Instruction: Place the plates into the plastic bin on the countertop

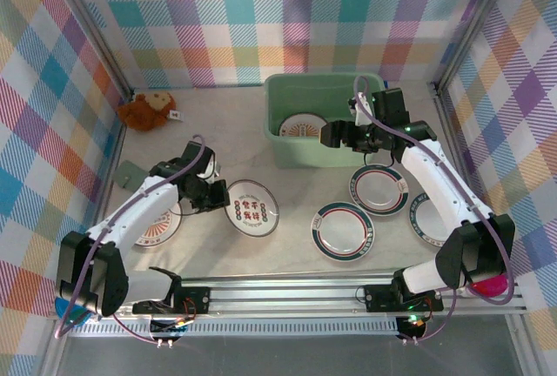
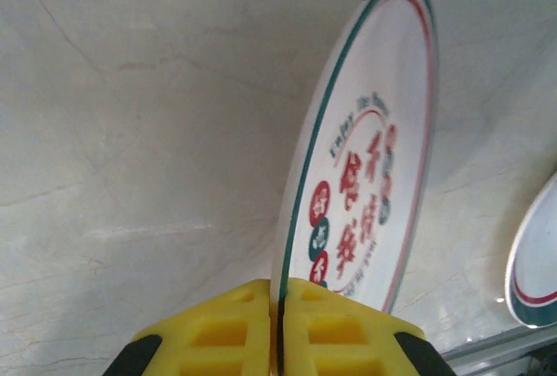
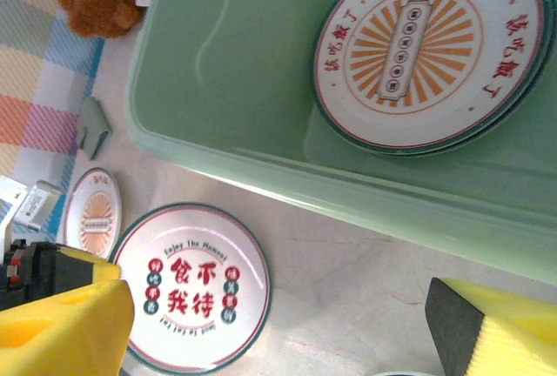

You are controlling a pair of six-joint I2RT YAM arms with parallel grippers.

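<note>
left gripper [image 2: 280,328]: clenched on the rim of the lettered plate [image 2: 365,184]. The plate edge sits pinched between the yellow pads [image 2: 218,337] at bottom centre of the left wrist view.
lettered plate: left of centre in the top view [image 1: 252,208], held above the countertop [image 1: 287,180], just right of the left gripper [image 1: 209,195]. It is at least partly lifted.
right gripper [image 1: 335,135]: released, jaws wide, nothing between them. It is over the right part of the plastic bin [image 1: 280,151]; its yellow fingers [image 3: 61,324] sit at the bottom corners of the right wrist view.
plastic bin: mint green, upper centre of the top view, by the back wall.
stacked plates [image 3: 426,50]: inside the bin, sunburst pattern on top, a second rim showing under it; in the bin's left half in the top view [image 1: 302,125].
sunburst plate [image 1: 161,224]: lower left, partly covered by the left arm, near the lettered plate.
centre banded plate [image 1: 344,230]: bottom centre, uncovered.
right banded plate [image 1: 379,189]: just below the bin's near wall, just beside the centre banded plate.
far-right plate [image 1: 426,219]: mostly hidden under the right arm.
in the way: the right arm crosses the right side of the countertop, and the bin's near wall stands between the loose plates and the bin floor.
stuffed toy [image 1: 148,110]: brown, upper left, apart from the bin.
small grey-green item [image 1: 130,173]: left edge, beside the left arm; cannot tell what it is.
pink item [image 1: 492,287]: lower right, behind the right arm; unclear.
plaid walls [image 1: 261,10]: around three sides.
</note>
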